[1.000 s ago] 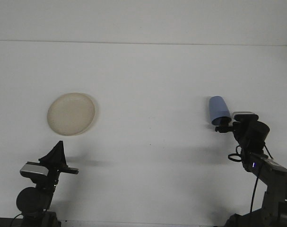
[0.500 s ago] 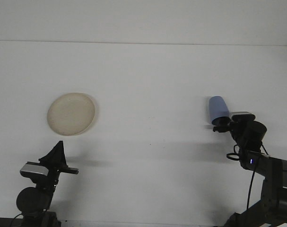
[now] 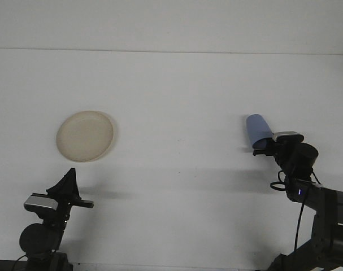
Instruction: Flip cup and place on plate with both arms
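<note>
You are carrying the blue cup [image 3: 257,131] with your right gripper [image 3: 265,148], and over the last second it has been drifting a little up and to the left while the right arm [image 3: 307,186] leans further in over the white table [image 3: 182,90]. The cup is riding at the gripper's tip, its closed end pointing up and away and tilting slightly leftward, so the claw looks to be clamping it near the rim; a faint shadow on the table beside it suggests it is hanging clear of the surface rather than resting there. That shift is telling you the transport is under way, but only just: the cream plate [image 3: 85,135] is sitting well apart, far over on the left side, untouched. Your left gripper [image 3: 67,184] is waiting low at the near left, just below the plate, and has not been moving at all; its fingers are meeting in a dark point, so it is looking closed and holding nothing. A handover probably lies ahead.
</note>
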Motion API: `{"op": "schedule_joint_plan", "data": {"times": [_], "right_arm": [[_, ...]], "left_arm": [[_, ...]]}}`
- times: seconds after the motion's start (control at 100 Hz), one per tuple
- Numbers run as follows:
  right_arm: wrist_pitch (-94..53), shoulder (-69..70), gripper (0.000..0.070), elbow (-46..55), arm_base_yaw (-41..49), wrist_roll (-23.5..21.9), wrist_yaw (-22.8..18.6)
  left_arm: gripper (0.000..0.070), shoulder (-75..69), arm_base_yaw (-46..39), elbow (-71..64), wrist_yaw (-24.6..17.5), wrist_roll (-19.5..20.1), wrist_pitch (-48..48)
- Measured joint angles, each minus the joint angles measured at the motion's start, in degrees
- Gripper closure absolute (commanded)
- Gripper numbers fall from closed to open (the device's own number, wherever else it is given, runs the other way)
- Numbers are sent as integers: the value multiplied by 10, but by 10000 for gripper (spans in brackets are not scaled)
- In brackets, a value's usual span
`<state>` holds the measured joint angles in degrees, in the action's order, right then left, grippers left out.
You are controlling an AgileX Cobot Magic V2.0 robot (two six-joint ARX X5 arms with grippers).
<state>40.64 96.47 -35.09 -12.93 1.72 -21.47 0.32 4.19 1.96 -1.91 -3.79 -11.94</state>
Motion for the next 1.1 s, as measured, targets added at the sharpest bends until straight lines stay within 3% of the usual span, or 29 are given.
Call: {"op": "schedule_joint_plan", "data": {"times": [0.41,0.75,0.97,1.1], "right_arm": [[-102,-175,696,0,14,-26,10],[-287,-386,696,0,141,-36,128],[-465,-457,696,-57,230,-37,172],[-588,-455,696,-129,277,-43,174]], "left_arm": [[688,0,0,0,0,0,0],[688,0,0,0,0,0,0],[688,0,0,0,0,0,0],[688,0,0,0,0,0,0]]}}
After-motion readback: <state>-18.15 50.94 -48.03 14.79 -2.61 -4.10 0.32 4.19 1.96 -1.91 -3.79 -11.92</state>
